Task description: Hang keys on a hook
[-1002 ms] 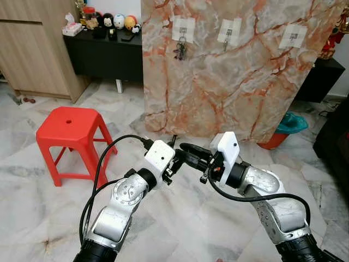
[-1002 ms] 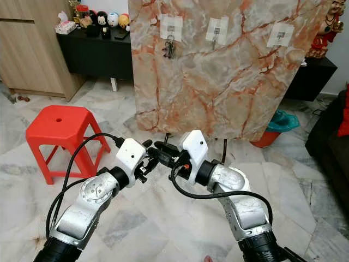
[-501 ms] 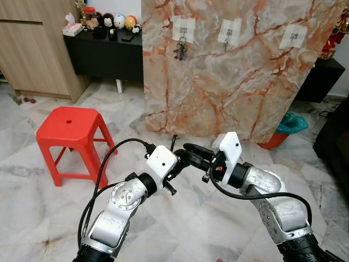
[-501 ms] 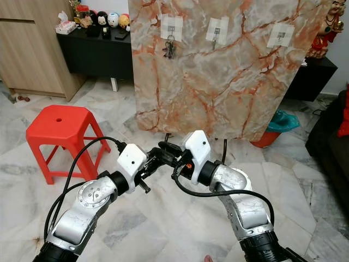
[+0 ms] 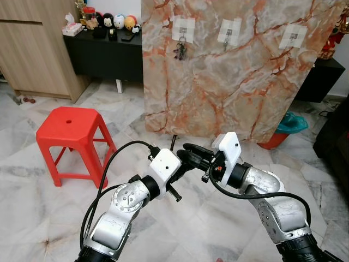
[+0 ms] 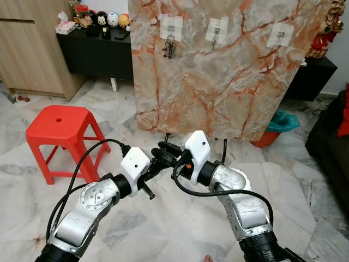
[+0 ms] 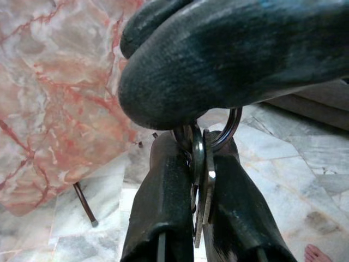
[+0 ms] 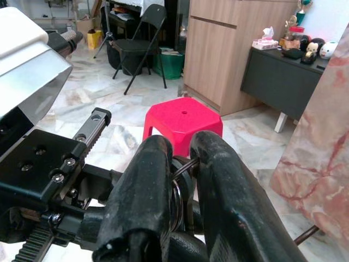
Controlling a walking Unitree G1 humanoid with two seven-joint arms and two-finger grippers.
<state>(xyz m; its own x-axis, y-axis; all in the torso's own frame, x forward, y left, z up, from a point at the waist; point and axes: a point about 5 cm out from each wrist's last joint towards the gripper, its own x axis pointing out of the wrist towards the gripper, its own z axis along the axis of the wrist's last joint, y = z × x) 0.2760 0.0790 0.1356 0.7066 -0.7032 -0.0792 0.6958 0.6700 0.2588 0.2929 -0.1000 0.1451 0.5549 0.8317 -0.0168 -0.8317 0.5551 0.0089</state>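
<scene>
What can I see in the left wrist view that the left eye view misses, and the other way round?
Left wrist view: a close-up of the keys on their ring, clamped between the left gripper fingers, with the right gripper pinching the ring from above; a person's toes at the edge.

Left eye view: the red stool, the black cabinet, three hooks, and a hanging bunch on the leftmost.

Both: the marble board, the tiled floor, the two grippers meeting.
</scene>
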